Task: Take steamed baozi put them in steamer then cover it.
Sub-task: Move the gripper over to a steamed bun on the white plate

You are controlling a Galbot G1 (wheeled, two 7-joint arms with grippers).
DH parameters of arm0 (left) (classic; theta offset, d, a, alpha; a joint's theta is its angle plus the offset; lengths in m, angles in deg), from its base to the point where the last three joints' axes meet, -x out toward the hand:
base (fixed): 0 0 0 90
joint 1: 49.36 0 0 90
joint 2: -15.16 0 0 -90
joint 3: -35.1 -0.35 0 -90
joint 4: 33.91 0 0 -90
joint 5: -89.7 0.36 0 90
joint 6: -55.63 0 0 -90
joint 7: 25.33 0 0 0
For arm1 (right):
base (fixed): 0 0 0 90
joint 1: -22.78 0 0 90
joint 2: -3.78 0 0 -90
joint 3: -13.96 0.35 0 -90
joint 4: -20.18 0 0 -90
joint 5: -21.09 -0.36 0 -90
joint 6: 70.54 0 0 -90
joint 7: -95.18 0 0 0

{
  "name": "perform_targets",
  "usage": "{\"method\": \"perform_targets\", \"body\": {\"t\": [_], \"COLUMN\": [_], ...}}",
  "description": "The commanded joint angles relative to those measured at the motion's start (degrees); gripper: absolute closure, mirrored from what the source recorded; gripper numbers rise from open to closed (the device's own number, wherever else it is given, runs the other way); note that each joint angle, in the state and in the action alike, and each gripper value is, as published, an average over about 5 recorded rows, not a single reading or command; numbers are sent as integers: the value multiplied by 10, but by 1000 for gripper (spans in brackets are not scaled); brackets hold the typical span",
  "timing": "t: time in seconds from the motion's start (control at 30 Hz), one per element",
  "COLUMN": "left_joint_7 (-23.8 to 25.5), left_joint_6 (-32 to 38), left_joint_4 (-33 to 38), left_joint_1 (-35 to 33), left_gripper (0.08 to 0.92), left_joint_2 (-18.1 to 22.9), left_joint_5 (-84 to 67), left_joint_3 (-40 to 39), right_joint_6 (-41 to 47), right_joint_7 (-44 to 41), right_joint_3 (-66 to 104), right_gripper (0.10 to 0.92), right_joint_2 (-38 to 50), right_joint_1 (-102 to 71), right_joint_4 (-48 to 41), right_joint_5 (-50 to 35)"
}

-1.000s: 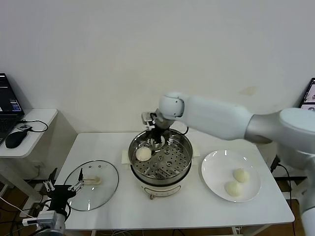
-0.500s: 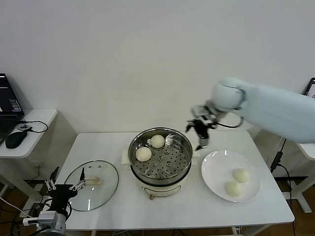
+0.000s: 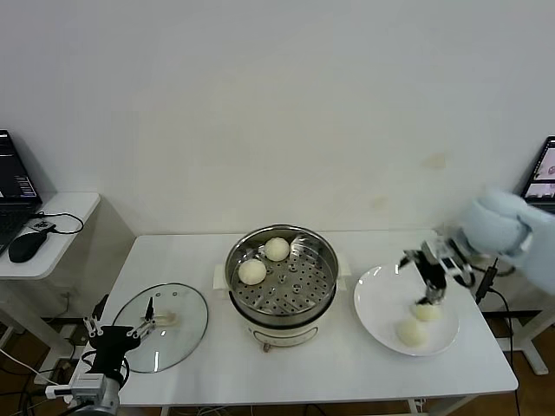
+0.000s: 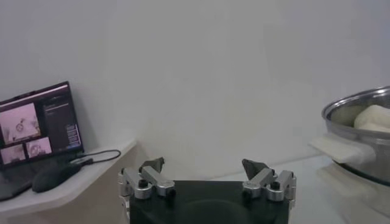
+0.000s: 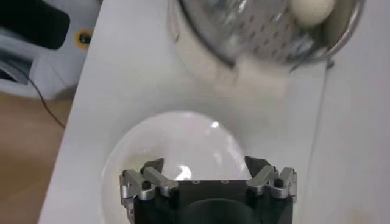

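- The white bench carried everything, with a smaller side desk off at its 9 o'clock holding a laptop and a mouse.
- The steamer stood at the bench's centre, uncovered, its holed tray in plain sight.
- The white plate lay at 3 o'clock from the steamer, a little apart from it.
- The cover lay flat on the bench at 9 o'clock from the steamer, handle upward.
- Two steamed baozi sat in the steamer, toward 10 and 12 o'clock on the tray; the other two rested on the plate, toward its 4 o'clock side.
- The right gripper hung above the plate, just over the farther bun there, its fingers spread and holding nothing.
- The left gripper was parked high above the bench's 8 o'clock corner, beside the cover, fingers spread and empty.
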Motion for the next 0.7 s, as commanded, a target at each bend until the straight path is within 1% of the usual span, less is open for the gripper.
{"method": "perform_targets", "body": {"t": [0.03,0.27,0.7], "left_joint_7": [0,0,-1], "left_joint_6": [0,1,1], "left_joint_4": [-5,-11,-20], "left_joint_1": [-2,-5,-6], "left_gripper": [177,177,177], "left_joint_2": [4,7,11], "left_joint_5": [4,7,6], "left_joint_3": [0,3,9], "right_joint_6": [-17,-6,-7], "right_joint_7": [10,25,35], "right_joint_3": [196,230,230], "right_gripper": [203,202,203], "right_joint_2": [58,21,-53], "right_joint_1": [-264,-321,-332], "right_joint_4": [-3,-29,-117], "right_joint_5": [83,96,117]}}
